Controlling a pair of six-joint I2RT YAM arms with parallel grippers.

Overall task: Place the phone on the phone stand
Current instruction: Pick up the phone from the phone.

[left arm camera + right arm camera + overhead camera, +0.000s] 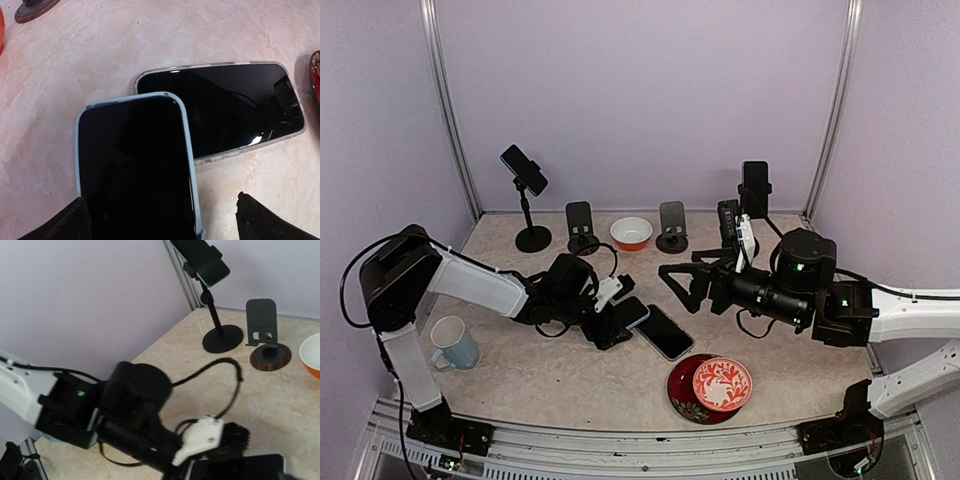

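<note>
Evidently the pick-up step. The left gripper (610, 322) sits low over the blue-cased phone (135, 165), jaws apart, with one finger (57, 225) on either side of the phone's near end and not closed on it. The phone lies flat, screen up, about mid-bench and a little toward the near edge. Its far corner overlaps the edge of a clear-cased phone (225, 107) (touching, so a drag could shift both). The right gripper (672, 285) hangs above mid-bench, jaws apart, holding nothing.

The phone is not yet lifted, so I judge the task to be at an early stage. The next move calls for closing on the long edges, lifting clear of the neighbour and carrying to a free stand. Two low ones stand along the far edge, the left empty stand (582, 228) and the right empty stand (672, 228), with an orange bowl (631, 233) between them. The tall stand (532, 235) near the far-left corner already carries a phone. The phone will probably need tilting upright to seat on the ledge (it looks slim and slick, so it may slip).

Writing: none legible. Both screens are dark, and no brand can be read on the cases, stands or arms. The red plate (710, 388) shows pattern only.
</note>
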